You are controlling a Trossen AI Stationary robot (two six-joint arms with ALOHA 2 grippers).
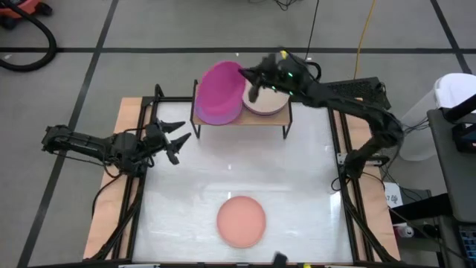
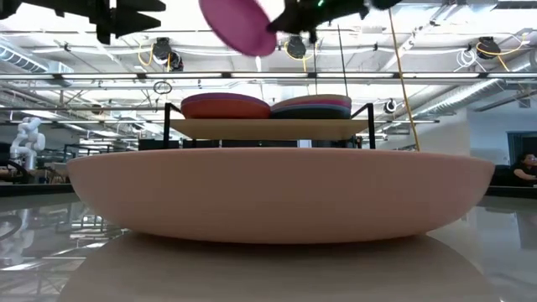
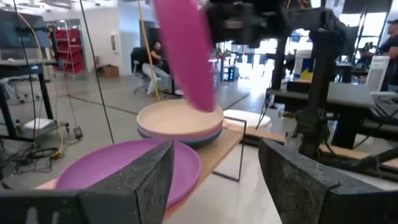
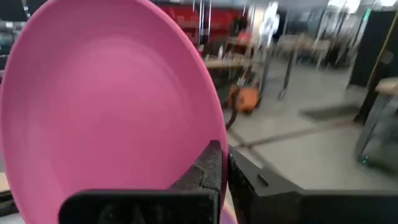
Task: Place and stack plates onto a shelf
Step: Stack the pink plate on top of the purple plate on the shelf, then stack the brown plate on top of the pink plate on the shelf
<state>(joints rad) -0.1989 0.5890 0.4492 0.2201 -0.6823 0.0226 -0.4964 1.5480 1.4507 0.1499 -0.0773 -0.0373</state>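
Observation:
My right gripper (image 1: 249, 80) is above the shelf (image 1: 242, 119), shut on a magenta plate (image 1: 222, 88) that is tilted steeply over the shelf's left stack. A purple plate (image 3: 118, 168) tops that left stack. A beige plate (image 3: 179, 117) tops the right stack (image 2: 312, 106). A salmon plate (image 1: 241, 220) lies flat on the table near its near edge. My left gripper (image 1: 178, 140) waits open above the table's left side, touching nothing. My right gripper (image 4: 225, 155) pinches the magenta plate's rim (image 4: 210, 121) between its two fingers, one on the hollow face and one on the back. The fingers come from the table's right side. The plate (image 2: 239, 25) is lifted clear and stands steeply tilted above the left stack.
The shelf stands on thin black legs (image 1: 285, 130) at the table's far edge. White table surface (image 1: 238, 171) lies open between the shelf and the salmon plate. People sit in the room beyond (image 3: 152, 59).

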